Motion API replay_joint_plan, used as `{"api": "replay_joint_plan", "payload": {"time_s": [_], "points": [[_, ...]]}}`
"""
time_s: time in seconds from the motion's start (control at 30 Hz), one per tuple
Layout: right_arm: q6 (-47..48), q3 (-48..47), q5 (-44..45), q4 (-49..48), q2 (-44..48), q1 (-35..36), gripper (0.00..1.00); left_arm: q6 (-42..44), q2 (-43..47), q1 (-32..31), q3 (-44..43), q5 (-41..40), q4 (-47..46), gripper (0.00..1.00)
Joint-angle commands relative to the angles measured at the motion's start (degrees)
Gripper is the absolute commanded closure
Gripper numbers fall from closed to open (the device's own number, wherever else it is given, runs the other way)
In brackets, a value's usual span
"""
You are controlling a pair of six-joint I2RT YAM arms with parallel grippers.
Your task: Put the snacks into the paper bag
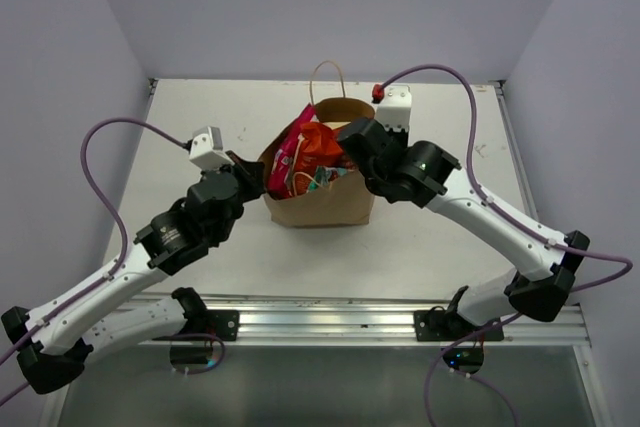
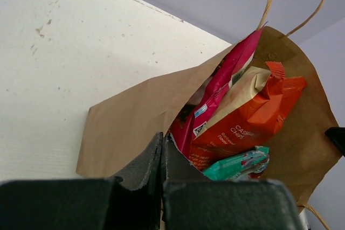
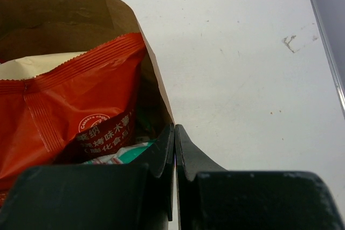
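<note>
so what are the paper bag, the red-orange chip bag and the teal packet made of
The paper bag: matte brown kraft paper, creased, no shine. The red-orange chip bag: plastic film, probably, slight sheen, crimped serrated top seal. The teal candy packet: shiny plastic wrapper, likely; mostly hidden.

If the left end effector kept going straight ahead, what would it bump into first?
The paper bag: the left end effector is already shut on its rim. Just beyond that it would probably meet the magenta bag inside, though depth is hard to judge.
</note>
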State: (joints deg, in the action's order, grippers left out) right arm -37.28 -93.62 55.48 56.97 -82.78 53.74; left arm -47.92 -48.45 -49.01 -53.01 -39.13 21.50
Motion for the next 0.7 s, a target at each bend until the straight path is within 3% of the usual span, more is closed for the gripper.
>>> {"api": "replay_joint_plan", "payload": {"time_s": [0.0,0.07,0.1,0.13,0.2,0.33,0.47,0.57,0.63,0.67], "points": [[0.97,1.42,2.70,0.43,3.41,-0.39,1.00,0.36,-0.77,-2.31,-0.51,-8.67,-1.71,1.00],[3.78,2.92,2.61,-3.43,4.03,-0.47,0.91,3.52,-1.04,-3.01,-0.60,-8.94,-6.52,1.00],[5.10,3.44,2.44,-5.01,4.90,-0.39,0.71,7.28,-1.21,-3.10,-0.60,-9.46,-8.47,0.93],[7.81,4.23,2.35,-8.16,5.43,-0.39,0.63,9.40,-1.21,-3.19,-0.95,-9.90,-10.32,0.87],[10.63,4.85,2.26,-11.43,7.54,-0.39,0.58,16.49,-1.74,-3.28,-2.17,-11.74,-15.94,0.72],[18.62,6.43,3.05,-20.47,11.75,-0.47,0.39,29.09,-3.32,-3.37,-5.34,-14.12,-25.96,0.51],[24.17,5.03,5.50,-22.60,13.52,-0.39,0.37,39.54,-3.94,-3.28,-6.58,-16.32,-36.32,0.50],[27.51,5.64,10.95,-24.26,14.58,-0.47,0.33,46.30,-4.20,-3.19,-6.05,-22.81,-42.73,0.32],[32.84,8.61,13.41,-28.98,15.80,-0.65,0.23,49.57,-4.90,-1.62,-5.61,-24.15,-43.65,0.29],[34.71,9.85,14.64,-30.93,16.07,-0.65,0.21,45.76,-5.86,-0.13,-6.22,-20.49,-40.43,0.29]]}}
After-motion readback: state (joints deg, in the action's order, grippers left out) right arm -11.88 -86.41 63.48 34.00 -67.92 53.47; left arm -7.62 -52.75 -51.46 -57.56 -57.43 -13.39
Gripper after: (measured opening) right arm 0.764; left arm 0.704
